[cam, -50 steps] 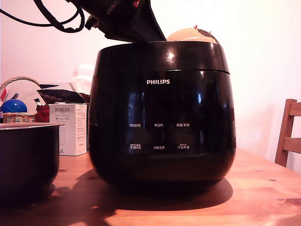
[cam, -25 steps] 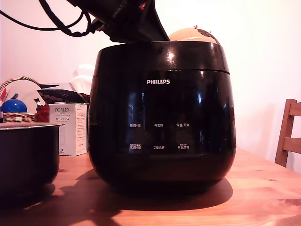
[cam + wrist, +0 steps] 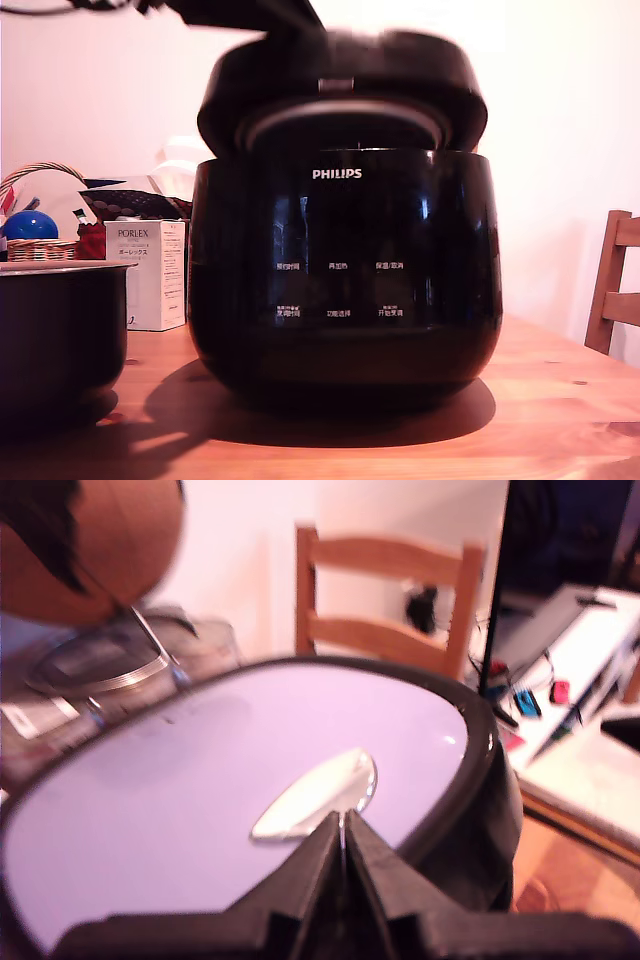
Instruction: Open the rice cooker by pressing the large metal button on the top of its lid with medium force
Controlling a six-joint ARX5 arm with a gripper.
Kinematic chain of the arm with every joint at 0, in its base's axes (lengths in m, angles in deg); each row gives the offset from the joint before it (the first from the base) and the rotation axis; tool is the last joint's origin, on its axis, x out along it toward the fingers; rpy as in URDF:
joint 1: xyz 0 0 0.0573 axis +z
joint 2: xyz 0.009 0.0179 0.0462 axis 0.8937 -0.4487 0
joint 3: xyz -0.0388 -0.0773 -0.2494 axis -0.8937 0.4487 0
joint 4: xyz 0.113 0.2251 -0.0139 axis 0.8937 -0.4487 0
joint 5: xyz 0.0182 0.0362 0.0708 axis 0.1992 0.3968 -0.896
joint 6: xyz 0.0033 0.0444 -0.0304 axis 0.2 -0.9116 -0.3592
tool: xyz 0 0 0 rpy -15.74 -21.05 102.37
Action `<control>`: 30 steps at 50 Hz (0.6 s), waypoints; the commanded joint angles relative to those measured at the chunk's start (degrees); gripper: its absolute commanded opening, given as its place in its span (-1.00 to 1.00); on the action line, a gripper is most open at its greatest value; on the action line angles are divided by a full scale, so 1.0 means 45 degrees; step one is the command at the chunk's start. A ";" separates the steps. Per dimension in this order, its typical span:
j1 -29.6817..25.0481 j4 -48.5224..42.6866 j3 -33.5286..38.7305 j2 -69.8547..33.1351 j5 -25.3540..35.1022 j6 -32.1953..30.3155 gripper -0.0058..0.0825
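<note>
A white PORLEX box (image 3: 146,274) stands on the wooden table (image 3: 540,420), and everything else is placed from it: a plain black pot with a pale rim (image 3: 58,335) sits in front of it toward the exterior view's left, and a wicker basket holding a blue ball (image 3: 30,226) lies behind it on that same side. A wooden chair (image 3: 614,290) stands well apart from the box at the exterior view's right edge; the wrist view shows a chair back (image 3: 385,600) against the pale wall.
</note>
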 commanded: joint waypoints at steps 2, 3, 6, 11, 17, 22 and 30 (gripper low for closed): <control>-0.0005 -0.0063 0.0330 0.0083 -0.0141 0.0039 -0.92; 0.0000 -0.0083 0.0330 0.0121 -0.0262 0.0039 -0.92; 0.0000 -0.0092 0.0330 0.0238 -0.0481 0.0039 -0.92; 0.0039 -0.0092 0.0330 0.0461 -0.0724 0.0034 -0.92; 0.0253 -0.0117 0.0330 0.0767 -0.0923 0.0034 -0.92; 0.0500 -0.0233 0.0330 0.1035 -0.0996 0.0034 -0.92; 0.1107 -0.0845 0.0330 0.1613 -0.1185 0.0039 -0.92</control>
